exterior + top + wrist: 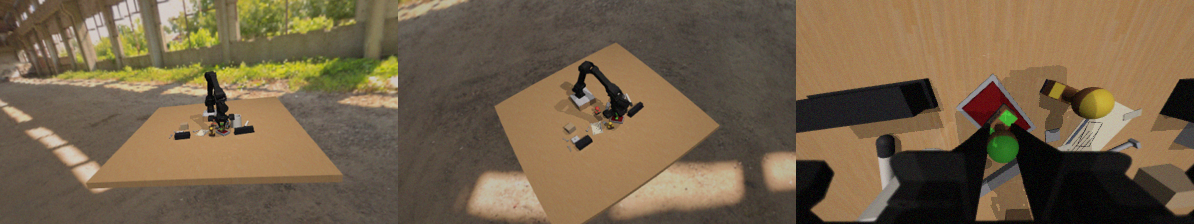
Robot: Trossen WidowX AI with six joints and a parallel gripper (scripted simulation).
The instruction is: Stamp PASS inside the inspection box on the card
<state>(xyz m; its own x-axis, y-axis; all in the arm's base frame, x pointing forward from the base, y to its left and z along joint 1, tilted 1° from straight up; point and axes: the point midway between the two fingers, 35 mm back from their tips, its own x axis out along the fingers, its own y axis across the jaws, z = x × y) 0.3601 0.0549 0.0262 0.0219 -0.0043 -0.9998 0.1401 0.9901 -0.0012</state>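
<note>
My gripper (1000, 127) points down, shut on the green-knobbed stamp (1003, 148) (616, 117) (221, 128). The stamp's brown base with a green patch is over the near part of the red ink pad (983, 102) (621, 120) (224, 132); whether it touches the ink cannot be told. No lettering on the stamp is readable. The cream card (1116, 120) (596, 129) (200, 133) lies to the pad's right in the wrist view, its box just below the yellow-knobbed stamp (1093, 103) (610, 125) (211, 131). A red-knobbed stamp (597, 109) stands nearer the arm base.
Black blocks (856, 107) (635, 109) (584, 142) lie on both sides of the work area. A white cup (237, 120) is behind the pad. A tan block (570, 128) (1163, 182), a bolt (1123, 147) and a black-capped marker (886, 155) are nearby.
</note>
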